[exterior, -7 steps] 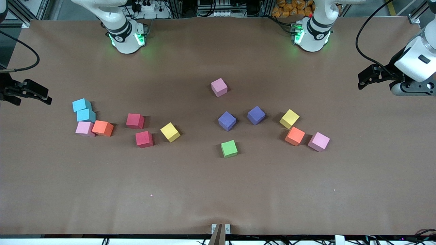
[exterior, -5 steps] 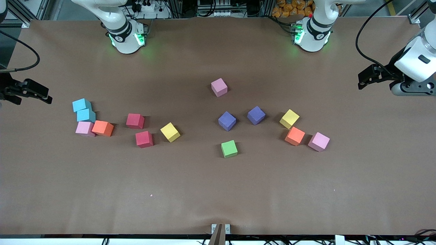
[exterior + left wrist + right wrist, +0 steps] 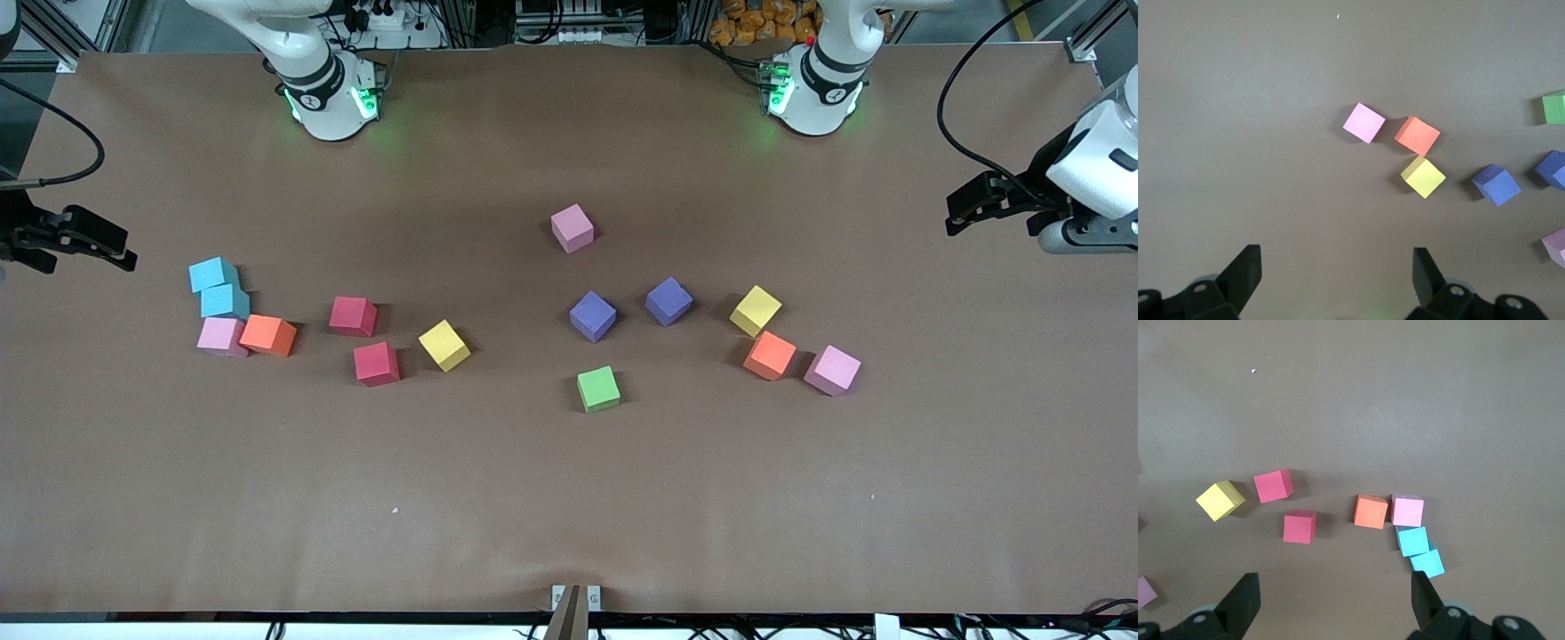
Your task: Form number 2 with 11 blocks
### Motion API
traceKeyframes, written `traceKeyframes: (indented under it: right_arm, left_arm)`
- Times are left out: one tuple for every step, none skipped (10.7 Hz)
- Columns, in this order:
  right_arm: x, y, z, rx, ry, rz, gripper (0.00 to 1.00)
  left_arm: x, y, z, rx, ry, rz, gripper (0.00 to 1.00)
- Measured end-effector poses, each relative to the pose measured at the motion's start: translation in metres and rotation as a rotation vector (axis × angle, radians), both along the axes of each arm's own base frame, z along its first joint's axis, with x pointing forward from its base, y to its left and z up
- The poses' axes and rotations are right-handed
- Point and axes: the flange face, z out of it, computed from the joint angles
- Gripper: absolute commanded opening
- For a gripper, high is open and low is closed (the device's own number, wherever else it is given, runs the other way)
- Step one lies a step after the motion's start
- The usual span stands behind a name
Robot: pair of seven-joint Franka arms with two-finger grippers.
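The tabletop (image 3: 569,498) is carrying the blocks (image 3: 598,388) scattered loose across the middle band of the front frame, with no number 2 begun. The left gripper (image 3: 965,203) is hanging at the frame's right edge, jaws wide and empty, and the right gripper (image 3: 111,251) at the left edge likewise. Each arm is sitting nearer its own cluster: the pink block (image 3: 832,370) is lying closest to the left jaws, while the cyan cubes (image 3: 219,287) and neighbouring orange block (image 3: 268,335) are lying closest to the right jaws.

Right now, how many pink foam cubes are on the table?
3. One pink foam cube lies nearest the bases; one beside the orange cube toward the left arm's end; one touching another orange cube under the cyan pair.
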Motion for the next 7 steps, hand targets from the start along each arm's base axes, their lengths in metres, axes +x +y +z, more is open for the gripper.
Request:
traceKeyframes:
  right_arm:
    - [0.000, 0.000, 0.000, 0.000, 0.000, 0.000, 1.00]
    - [0.000, 0.000, 0.000, 0.000, 0.000, 0.000, 1.00]
    - [0.000, 0.000, 0.000, 0.000, 0.000, 0.001, 1.00]
    - [0.000, 0.001, 0.000, 0.000, 0.000, 0.001, 1.00]
    - [0.000, 0.003, 0.000, 0.000, 0.001, 0.005, 1.00]
    - [0.001, 0.005, -0.001, 0.000, 0.002, 0.008, 1.00]
    - [0.001, 0.006, -0.002, 0.000, 0.004, 0.011, 1.00]
  left_arm:
    - [0.000, -0.001, -0.001, 0.000, 0.001, -0.001, 1.00]
    - [0.000, -0.003, -0.002, 0.001, 0.005, -0.001, 1.00]
    - [-0.001, -0.006, -0.006, 0.000, 0.011, -0.002, 1.00]
    - [0.000, -0.012, -0.011, -0.022, 0.024, 0.000, 1.00]
    - [0.003, -0.019, -0.018, -0.063, 0.042, 0.021, 1.00]
    - [0.005, -0.030, -0.026, -0.089, 0.064, 0.050, 1.00]
    - [0.006, -0.051, -0.037, -0.096, 0.089, 0.074, 1.00]
